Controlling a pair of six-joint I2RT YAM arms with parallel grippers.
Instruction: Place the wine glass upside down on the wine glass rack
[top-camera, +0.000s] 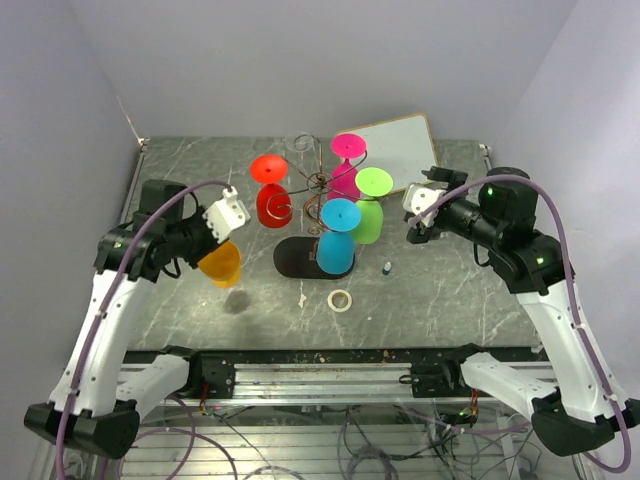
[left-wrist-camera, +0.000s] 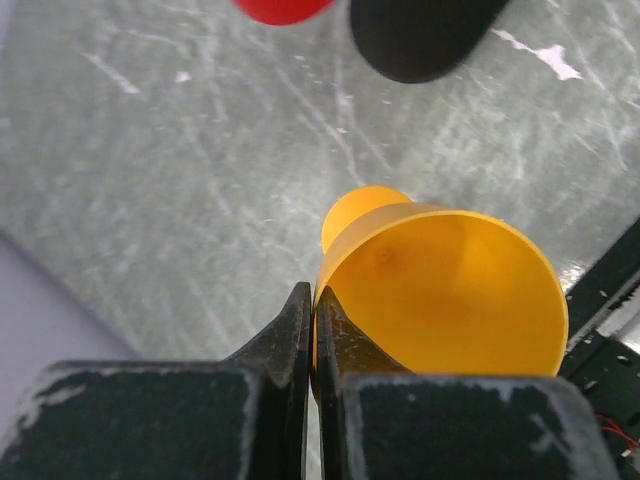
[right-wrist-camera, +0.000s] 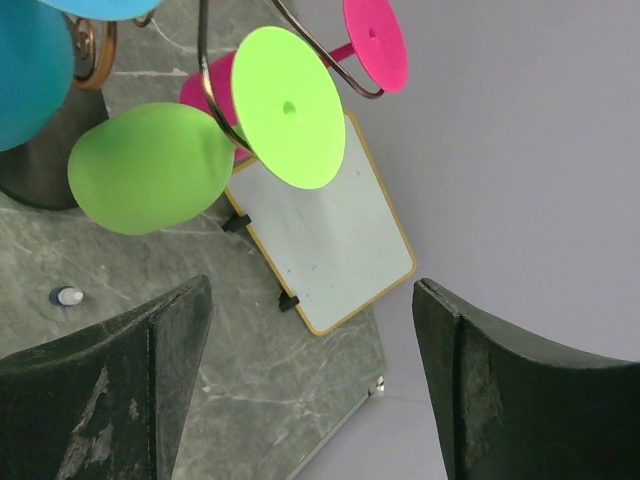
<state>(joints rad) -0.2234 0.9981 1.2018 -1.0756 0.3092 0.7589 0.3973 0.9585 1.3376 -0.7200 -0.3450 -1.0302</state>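
My left gripper (top-camera: 223, 243) is shut on the rim of an orange wine glass (top-camera: 221, 265), held above the table left of the rack. In the left wrist view one finger sits inside the bowl of the orange wine glass (left-wrist-camera: 450, 290) and one outside, at my left gripper (left-wrist-camera: 312, 298). The wine glass rack (top-camera: 318, 183), brown wire on a black oval base (top-camera: 295, 256), holds red (top-camera: 271, 190), magenta (top-camera: 347, 150), green (top-camera: 372, 205) and blue (top-camera: 338, 235) glasses upside down. My right gripper (top-camera: 412, 225) is open and empty, right of the green glass (right-wrist-camera: 150, 165).
A white board (top-camera: 395, 150) lies at the back right, also seen past my right gripper (right-wrist-camera: 310, 290) as the white board (right-wrist-camera: 320, 240). A tape ring (top-camera: 340, 300) and a small cap (top-camera: 387, 267) lie in front of the rack. The table's back-right corner is close to my right gripper.
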